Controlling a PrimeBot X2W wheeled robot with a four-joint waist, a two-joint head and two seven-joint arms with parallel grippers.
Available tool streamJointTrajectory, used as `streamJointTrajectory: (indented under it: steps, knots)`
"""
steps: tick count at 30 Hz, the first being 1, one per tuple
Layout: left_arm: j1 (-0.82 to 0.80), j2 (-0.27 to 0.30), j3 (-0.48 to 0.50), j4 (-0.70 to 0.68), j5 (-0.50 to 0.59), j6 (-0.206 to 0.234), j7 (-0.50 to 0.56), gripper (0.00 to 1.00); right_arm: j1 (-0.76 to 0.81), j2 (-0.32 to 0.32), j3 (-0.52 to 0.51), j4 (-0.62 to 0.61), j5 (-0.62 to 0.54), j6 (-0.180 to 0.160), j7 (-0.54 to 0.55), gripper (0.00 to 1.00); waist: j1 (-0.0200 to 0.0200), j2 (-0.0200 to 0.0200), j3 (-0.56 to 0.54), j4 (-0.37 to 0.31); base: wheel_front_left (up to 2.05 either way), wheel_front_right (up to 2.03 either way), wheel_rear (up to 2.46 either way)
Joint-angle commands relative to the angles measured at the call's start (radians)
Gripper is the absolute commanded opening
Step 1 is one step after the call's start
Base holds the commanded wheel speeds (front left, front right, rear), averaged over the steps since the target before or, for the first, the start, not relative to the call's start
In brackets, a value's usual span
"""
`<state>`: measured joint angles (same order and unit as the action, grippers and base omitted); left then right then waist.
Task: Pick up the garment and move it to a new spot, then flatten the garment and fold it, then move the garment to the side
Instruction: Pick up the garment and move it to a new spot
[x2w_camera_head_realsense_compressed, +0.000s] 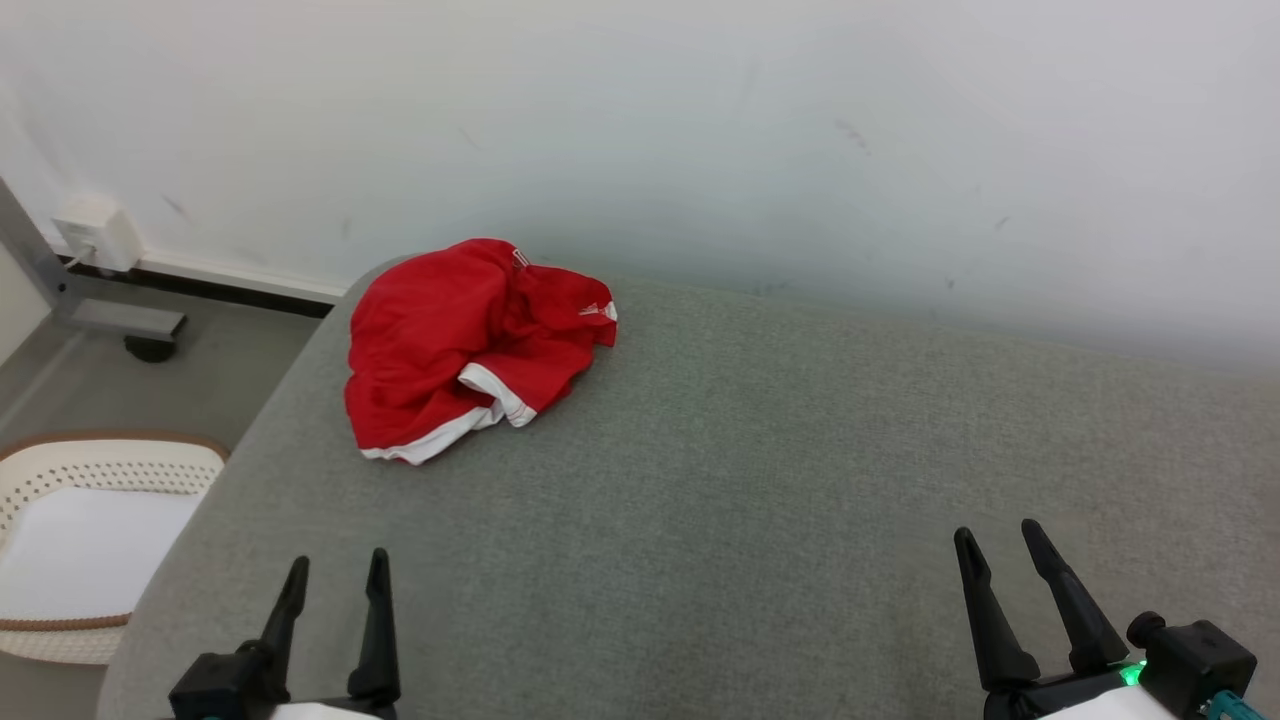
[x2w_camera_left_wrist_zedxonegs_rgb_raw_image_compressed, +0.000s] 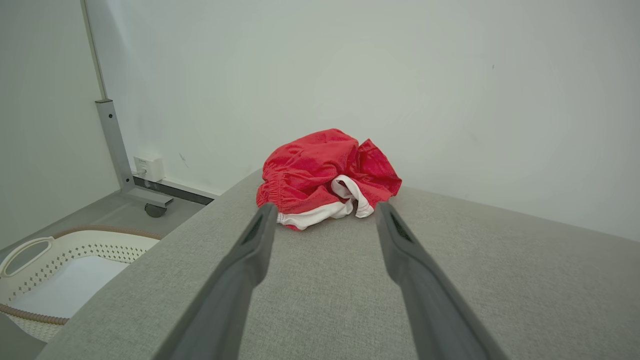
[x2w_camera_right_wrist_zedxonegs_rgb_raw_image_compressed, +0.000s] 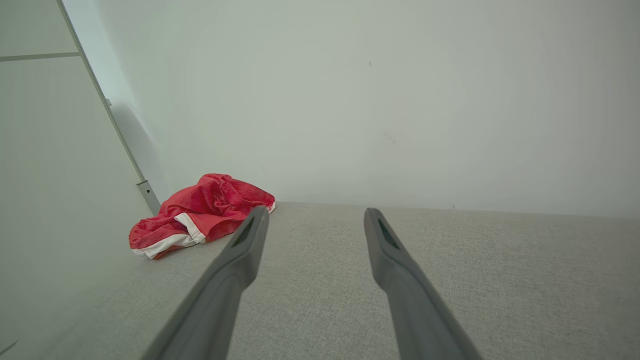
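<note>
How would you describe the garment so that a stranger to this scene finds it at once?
A wide grey fabric surface stands against a white wall. At its far left corner, near the wall, lies the garment in a crumpled heap. It is bright red with white hems, while the basket on the floor beside is white.

Counting one red garment, two grippers (left gripper, right gripper), one grey cushioned surface, one white basket, one wall box, one metal frame leg and one caster.
</note>
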<state>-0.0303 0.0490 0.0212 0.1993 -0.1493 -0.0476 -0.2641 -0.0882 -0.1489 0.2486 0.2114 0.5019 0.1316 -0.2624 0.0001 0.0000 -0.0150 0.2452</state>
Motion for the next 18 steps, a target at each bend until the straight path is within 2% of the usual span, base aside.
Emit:
streamJointTrajectory:
  steps: [1, 11, 18]
  knots:
    - [0.009, 0.003, 0.003, 0.001, 0.003, 0.000, 0.000, 1.00, -0.012, 0.000, 0.001, 0.004, 0.004, -0.002, -0.003, 1.00, -0.0001, 0.0000, 0.000, 0.018, 0.00, 0.00, 0.00]
    - [-0.027, 0.007, 0.024, 0.009, -0.004, 0.010, 0.000, 1.00, -0.024, -0.001, 0.025, 0.012, 0.015, -0.002, -0.003, 1.00, -0.0001, 0.0000, 0.011, 0.018, 0.00, 0.00, 0.00]
    - [-0.170, 0.072, 0.032, 0.039, 0.014, -0.001, 0.030, 1.00, -0.051, -0.011, 0.027, 0.008, 0.016, -0.002, -0.003, 1.00, -0.0001, 0.0000, 0.058, -0.036, 0.00, 0.00, 0.00]
